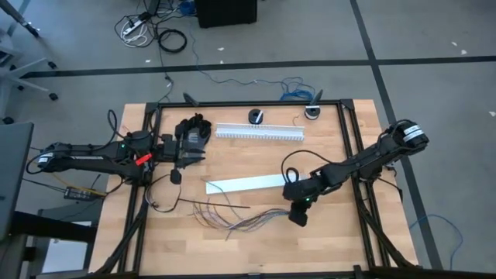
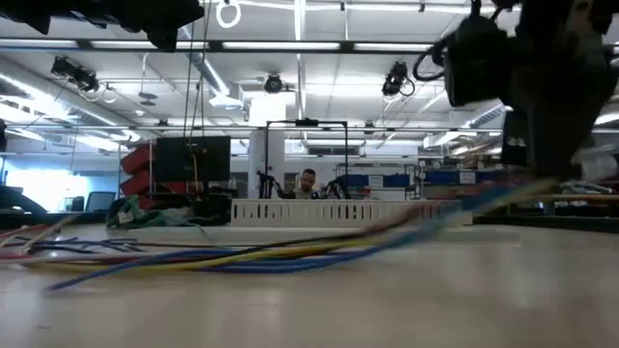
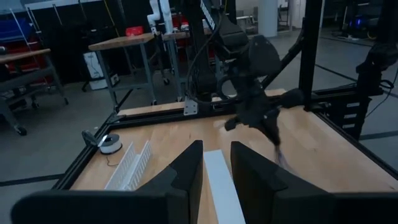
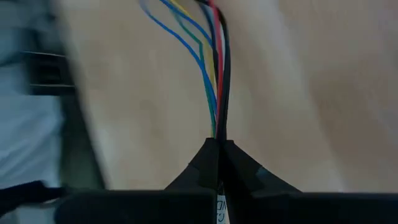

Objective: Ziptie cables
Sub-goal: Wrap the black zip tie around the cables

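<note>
The cables [image 1: 232, 215] are a loose bundle of thin coloured and dark wires lying on the wooden table near its front edge. Their left ends are splayed out [image 2: 87, 253] on the tabletop. My right gripper [image 1: 298, 215] is shut on the bundle's gathered right end, also seen in its wrist view [image 4: 218, 144]. My left gripper [image 3: 216, 177] hovers level over the table's left side [image 1: 194, 143]. A gap shows between its fingers with nothing in it. A white slotted duct [image 1: 260, 132] lies near the far edge. Its flat white lid [image 1: 246, 184] rests mid-table. My right gripper pinches the wires' gathered end [image 4: 217, 127] between its two shut fingertips, coming slanting down from the table's right. The wires run out ahead of the fingertips as one tight strand and then fan apart. The held end is raised [image 2: 484, 198], and the rest trails down onto the table.
Two small round parts [image 1: 256, 116] [image 1: 312, 112] sit at the far edge. A small black piece [image 1: 175, 177] with a thin lead lies below the left gripper. A black frame [image 1: 349, 155] borders the table. A person [image 2: 307, 182] is far behind it.
</note>
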Motion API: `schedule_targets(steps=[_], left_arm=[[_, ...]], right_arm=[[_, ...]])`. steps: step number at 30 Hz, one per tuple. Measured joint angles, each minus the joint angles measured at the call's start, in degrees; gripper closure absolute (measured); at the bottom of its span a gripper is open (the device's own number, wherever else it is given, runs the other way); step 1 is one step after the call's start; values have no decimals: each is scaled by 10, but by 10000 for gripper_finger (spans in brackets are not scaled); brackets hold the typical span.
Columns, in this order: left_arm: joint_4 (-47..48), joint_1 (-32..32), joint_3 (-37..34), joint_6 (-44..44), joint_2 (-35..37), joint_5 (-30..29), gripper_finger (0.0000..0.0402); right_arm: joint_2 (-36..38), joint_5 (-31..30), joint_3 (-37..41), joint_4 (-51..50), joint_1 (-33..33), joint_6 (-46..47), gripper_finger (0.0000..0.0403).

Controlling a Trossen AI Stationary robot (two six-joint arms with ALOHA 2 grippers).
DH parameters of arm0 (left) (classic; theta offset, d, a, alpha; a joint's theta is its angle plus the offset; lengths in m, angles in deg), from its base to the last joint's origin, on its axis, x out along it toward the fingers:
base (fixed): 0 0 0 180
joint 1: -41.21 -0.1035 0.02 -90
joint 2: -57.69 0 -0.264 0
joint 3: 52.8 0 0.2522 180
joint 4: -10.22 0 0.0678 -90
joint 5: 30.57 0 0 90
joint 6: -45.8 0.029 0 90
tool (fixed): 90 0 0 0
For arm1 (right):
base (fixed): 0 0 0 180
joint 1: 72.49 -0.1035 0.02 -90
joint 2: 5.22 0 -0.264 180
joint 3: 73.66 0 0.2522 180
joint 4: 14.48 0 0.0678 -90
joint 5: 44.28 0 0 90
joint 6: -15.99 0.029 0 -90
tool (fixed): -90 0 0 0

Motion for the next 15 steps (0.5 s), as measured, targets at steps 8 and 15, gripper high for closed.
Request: schedule_targets(steps=[8, 15], left_arm=[[16, 0, 0, -26, 0, 8, 324], [172, 0, 0, -90, 0, -7, 324]], right_arm=[[1, 46, -50, 166, 5, -129, 403], [12, 43, -76, 123, 13, -172, 403]])
